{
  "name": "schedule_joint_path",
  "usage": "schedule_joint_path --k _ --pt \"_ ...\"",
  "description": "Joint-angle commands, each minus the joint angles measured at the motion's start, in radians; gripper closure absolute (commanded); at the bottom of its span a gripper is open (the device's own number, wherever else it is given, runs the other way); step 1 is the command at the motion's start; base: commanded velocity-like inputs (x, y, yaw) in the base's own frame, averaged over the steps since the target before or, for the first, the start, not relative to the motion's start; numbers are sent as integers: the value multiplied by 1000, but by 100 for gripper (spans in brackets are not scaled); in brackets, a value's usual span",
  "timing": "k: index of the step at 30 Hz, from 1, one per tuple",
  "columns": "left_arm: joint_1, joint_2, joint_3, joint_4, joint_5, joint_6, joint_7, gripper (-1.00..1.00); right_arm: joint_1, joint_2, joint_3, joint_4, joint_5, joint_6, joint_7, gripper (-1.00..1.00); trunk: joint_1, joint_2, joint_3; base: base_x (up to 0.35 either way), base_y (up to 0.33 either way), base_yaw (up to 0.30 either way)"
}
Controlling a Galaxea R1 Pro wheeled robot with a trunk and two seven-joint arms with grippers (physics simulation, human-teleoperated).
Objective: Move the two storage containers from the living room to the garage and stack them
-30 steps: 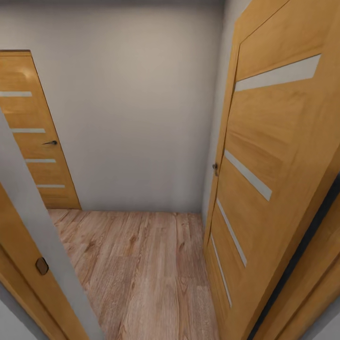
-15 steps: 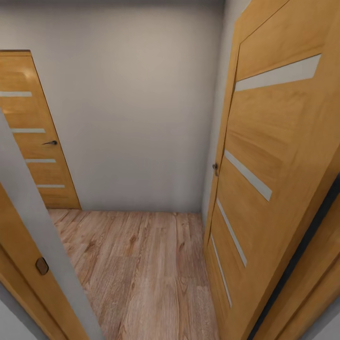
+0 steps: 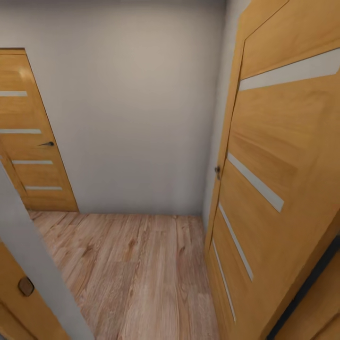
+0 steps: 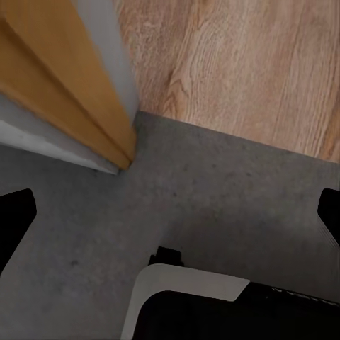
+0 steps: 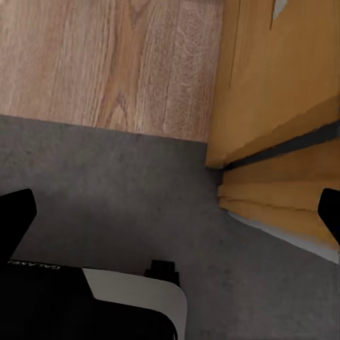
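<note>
The two storage containers are out of view. My left gripper (image 4: 170, 216) is open, its black fingertips (image 4: 14, 219) spread wide over a dark grey, speckled floor (image 4: 212, 205) with nothing between them. My right gripper (image 5: 170, 216) is open too, empty, above the same grey floor (image 5: 127, 191). Both hang just short of the line where the grey floor meets light wood planks (image 4: 241, 64).
Ahead lies a small hallway with wood plank flooring (image 3: 141, 274) ending at a white wall (image 3: 137, 118). A closed wooden door (image 3: 28, 141) is at the far left. An open wooden door (image 3: 283, 189) stands close on the right, and a door jamb (image 3: 28, 264) close on the left.
The head view has shifted slightly forward into the hallway: the right door looks larger and the left jamb has slid lower and outward. Nothing in the scene itself has moved.
</note>
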Motion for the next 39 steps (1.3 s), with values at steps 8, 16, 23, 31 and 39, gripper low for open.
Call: schedule_joint_path --k 8,16,23,31,39 --pt "-1 0 5 1 -2 -4 -2 -100 -1 0 6 1 -2 -3 2 -100 1 -2 -2 324 2 0" --pt "-1 -1 5 1 -2 -4 -2 -100 -1 0 6 1 -2 -3 2 -100 1 -2 -2 257 77 0" --pt "-1 -1 5 1 -2 -4 -2 -100 -1 0 6 1 -1 -3 2 -100 1 -2 -2 20 6 0" --pt "-1 -2 5 1 -2 -4 -2 -100 -1 0 6 1 -1 -3 2 -100 1 -2 -2 0 0 0" --pt "-1 -3 5 1 -2 -4 -2 -100 -1 0 6 1 -1 -3 2 -100 1 -2 -2 7 0 0"
